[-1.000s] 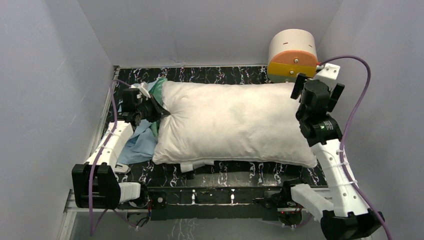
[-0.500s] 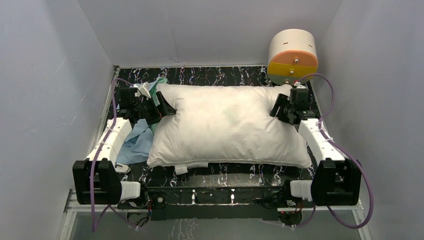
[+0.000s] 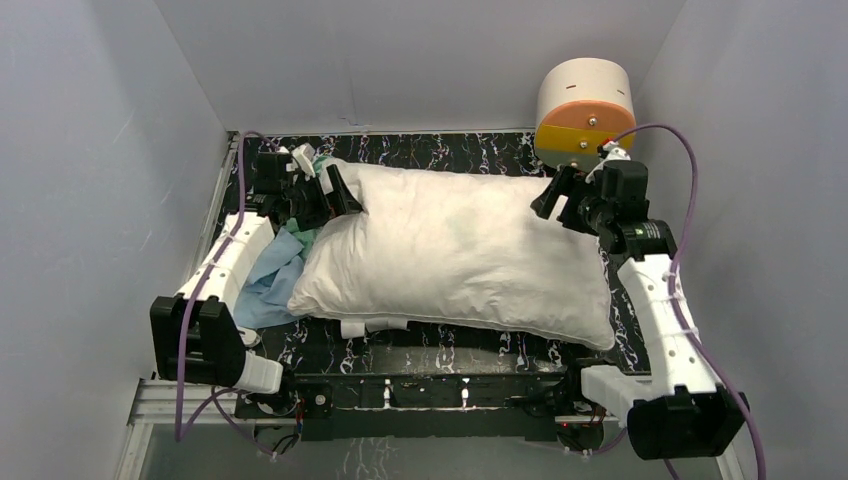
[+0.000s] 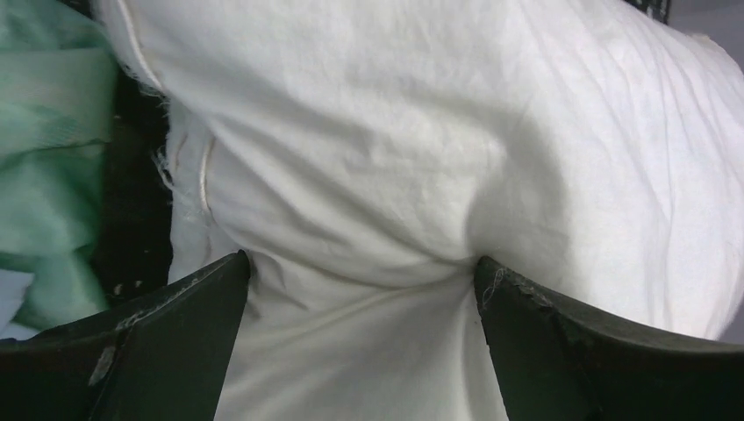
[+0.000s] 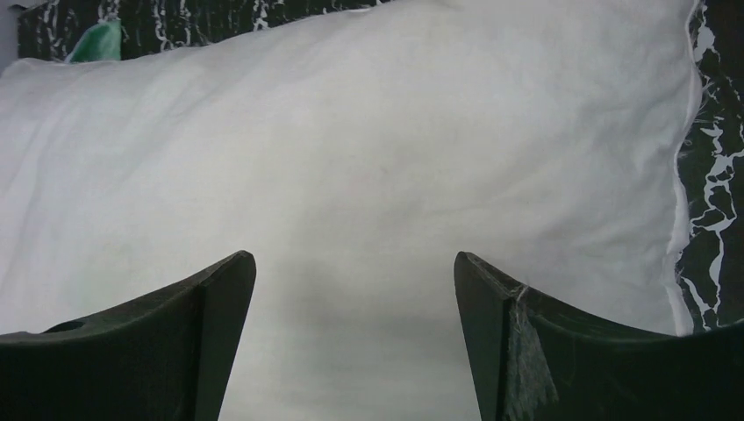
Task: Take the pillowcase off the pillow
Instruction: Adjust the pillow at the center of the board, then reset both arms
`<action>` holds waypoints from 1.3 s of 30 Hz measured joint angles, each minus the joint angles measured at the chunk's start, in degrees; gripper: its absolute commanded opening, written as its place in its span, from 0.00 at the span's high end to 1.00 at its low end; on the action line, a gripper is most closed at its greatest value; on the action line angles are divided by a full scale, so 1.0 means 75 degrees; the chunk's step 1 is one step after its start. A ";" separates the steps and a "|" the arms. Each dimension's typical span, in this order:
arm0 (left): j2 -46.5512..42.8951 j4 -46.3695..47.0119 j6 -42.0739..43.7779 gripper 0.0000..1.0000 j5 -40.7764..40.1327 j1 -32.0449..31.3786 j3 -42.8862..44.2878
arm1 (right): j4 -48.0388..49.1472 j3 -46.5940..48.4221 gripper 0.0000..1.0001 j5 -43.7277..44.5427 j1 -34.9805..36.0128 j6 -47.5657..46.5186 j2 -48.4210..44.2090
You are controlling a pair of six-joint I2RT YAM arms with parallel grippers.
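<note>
Right claw (image 3: 550,196) has lifted off the pillow (image 3: 450,250), wide open. Left claw (image 3: 340,196), also wide, has shoved the far-left corner. The pillowcase (image 3: 268,288) lies heaped at the worktop's (image 3: 440,150) left edge, seemingly off.

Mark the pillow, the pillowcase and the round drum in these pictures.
pillow (image 3: 450,250): top external view, middle of its white upper face.
pillowcase (image 3: 265,290): top external view, light blue fold beside the pillow's left end.
round drum (image 3: 585,85): top external view, its cream side wall.
</note>
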 measured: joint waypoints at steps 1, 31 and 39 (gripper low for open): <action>0.0000 -0.0157 0.0038 0.02 -0.0224 -0.0029 0.0137 | -0.0070 0.0105 0.07 0.0029 0.0038 -0.0026 -0.0128; -0.3535 -0.3144 0.1241 0.02 -0.4925 -0.0154 0.1457 | 0.1131 -0.1323 0.01 -0.0909 0.0117 -0.0970 -0.3174; -0.3724 -0.3331 0.1358 0.02 -0.5062 -0.0154 0.1539 | 0.1163 -0.1323 0.02 -0.0711 0.0117 -0.1020 -0.3229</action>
